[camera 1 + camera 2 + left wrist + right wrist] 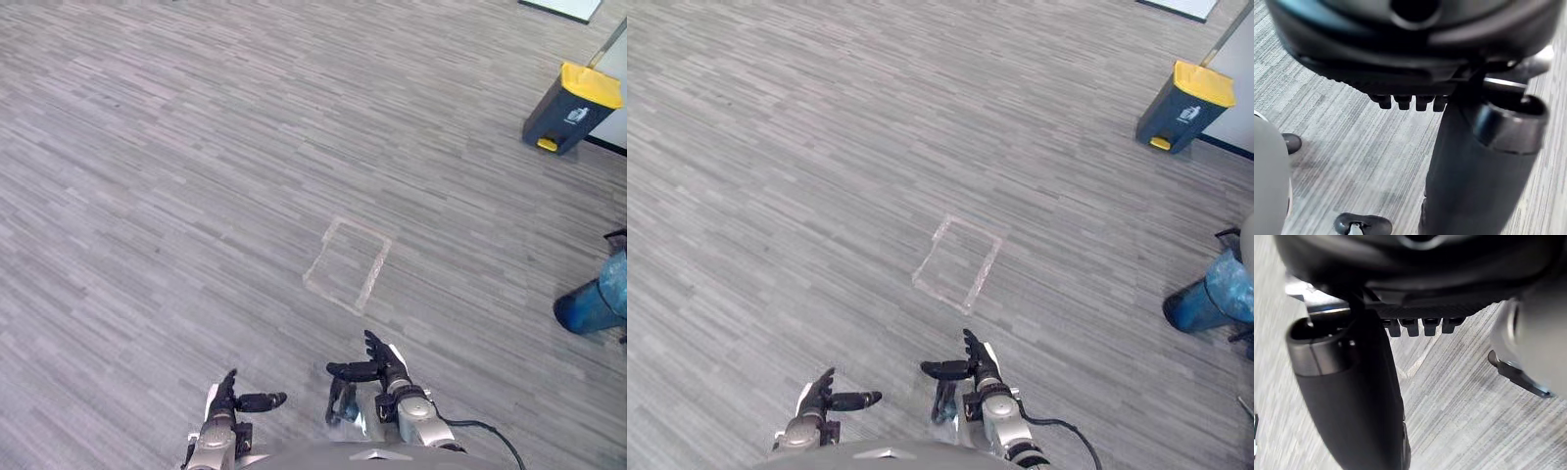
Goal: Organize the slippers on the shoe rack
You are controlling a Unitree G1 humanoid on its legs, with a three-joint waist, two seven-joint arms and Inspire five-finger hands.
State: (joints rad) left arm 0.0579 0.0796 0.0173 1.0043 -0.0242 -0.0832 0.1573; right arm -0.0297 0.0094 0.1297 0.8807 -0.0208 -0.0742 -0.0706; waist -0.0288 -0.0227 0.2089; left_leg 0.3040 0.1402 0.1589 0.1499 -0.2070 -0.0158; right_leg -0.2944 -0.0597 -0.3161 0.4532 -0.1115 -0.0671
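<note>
As nothing is held yet, the left hand (230,399) and right hand (382,374) hang low over the floor (196,196).
Both sit close to the body, fingers (228,380) loose and apart, thumbs turned inward, probably kept free for a first pick-up. Ahead lies a taped rectangle (348,262), far right a yellow-lidded bin (571,108). Where the slippers and shoe rack are I cannot tell.

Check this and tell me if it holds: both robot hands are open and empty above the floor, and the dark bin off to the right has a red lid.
One thing is wrong: the lid of the bin is yellow, not red, as the left eye view shows. The rest holds: the left robot hand and the right robot hand are open and empty above the floor.
</note>
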